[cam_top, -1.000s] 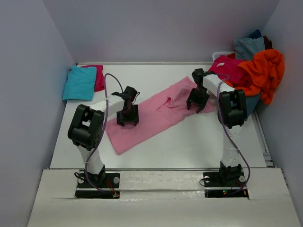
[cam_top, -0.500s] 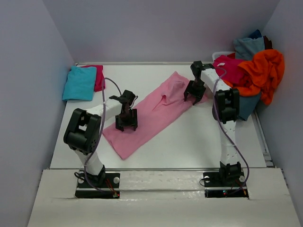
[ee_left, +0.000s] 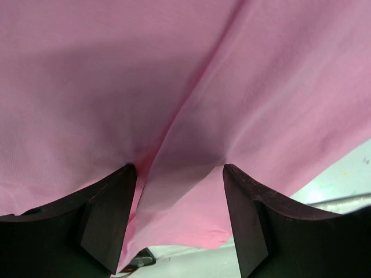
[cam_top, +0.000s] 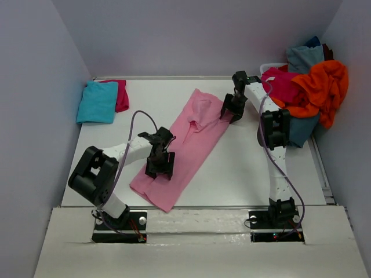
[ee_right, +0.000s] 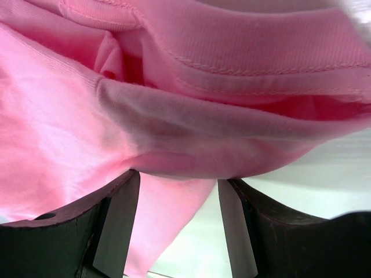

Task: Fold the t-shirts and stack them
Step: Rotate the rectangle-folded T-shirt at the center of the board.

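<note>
The light pink t-shirt [cam_top: 194, 136] lies stretched in a long strip from back centre to the front edge of the table. My left gripper [cam_top: 159, 165] is open on its near end, cloth bunched between the fingers in the left wrist view [ee_left: 179, 174]. My right gripper [cam_top: 232, 110] is part open on the far end, near a stitched band, with a fold of the shirt [ee_right: 203, 87] between its fingers [ee_right: 119, 214]. A folded turquoise t-shirt [cam_top: 97, 101] lies on a magenta one [cam_top: 120, 95] at the back left.
A heap of unfolded shirts sits at the back right: orange [cam_top: 324, 87], magenta [cam_top: 284, 84], grey-blue [cam_top: 304, 58], over a white bin rim [cam_top: 269, 66]. Grey walls close in left, back and right.
Both grippers have swung the pink shirt: the left gripper pulled its end toward the front edge, the right gripper moved its end back and left. The strip now runs more front-to-back.
</note>
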Controlling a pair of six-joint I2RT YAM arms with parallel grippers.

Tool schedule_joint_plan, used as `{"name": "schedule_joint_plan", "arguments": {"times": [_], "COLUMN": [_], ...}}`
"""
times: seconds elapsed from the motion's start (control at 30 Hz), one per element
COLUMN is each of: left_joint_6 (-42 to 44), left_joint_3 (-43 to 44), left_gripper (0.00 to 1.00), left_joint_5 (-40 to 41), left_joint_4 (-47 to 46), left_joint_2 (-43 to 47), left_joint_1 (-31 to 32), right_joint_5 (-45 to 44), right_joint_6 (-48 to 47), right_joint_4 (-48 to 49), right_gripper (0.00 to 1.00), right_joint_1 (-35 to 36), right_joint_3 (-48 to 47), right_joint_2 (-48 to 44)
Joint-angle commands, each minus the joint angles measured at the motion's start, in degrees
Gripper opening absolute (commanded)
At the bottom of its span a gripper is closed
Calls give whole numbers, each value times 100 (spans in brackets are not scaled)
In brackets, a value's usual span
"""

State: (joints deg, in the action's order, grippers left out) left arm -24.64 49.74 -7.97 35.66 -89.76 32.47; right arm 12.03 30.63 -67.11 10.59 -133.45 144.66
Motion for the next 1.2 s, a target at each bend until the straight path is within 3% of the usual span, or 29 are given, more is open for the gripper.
{"name": "schedule_joint_plan", "arguments": {"times": [0.0,0.27,0.43,0.6,0.93,1.17], "left_joint_6": [-137,-14,197,109,-181,-391], "left_joint_3": [-359,36,896,1415,1073,1327], "left_gripper": [73,73,72,73,73,73], "left_joint_5": [-600,-1391,-1620,-1041,-838,-58], "left_joint_4": [626,749,785,925,820,1074], "left_joint_2": [80,222,-173,-472,-367,-218], "left_joint_1": [601,1332,1753,1886,1833,1833], "right_joint_5": [431,519,511,432,388,221], "right_joint_6": [-523,-646,-637,-699,-752,-725], "right_joint_4": [374,383,401,427,506,454], "right_gripper": [62,62,63,63,63,63], "right_joint_1": [84,189,189,189,189,294], "right_joint_3": [-217,-270,-296,-60,196,486], "right_joint_2": [132,221,256,115,-105,-631]}}
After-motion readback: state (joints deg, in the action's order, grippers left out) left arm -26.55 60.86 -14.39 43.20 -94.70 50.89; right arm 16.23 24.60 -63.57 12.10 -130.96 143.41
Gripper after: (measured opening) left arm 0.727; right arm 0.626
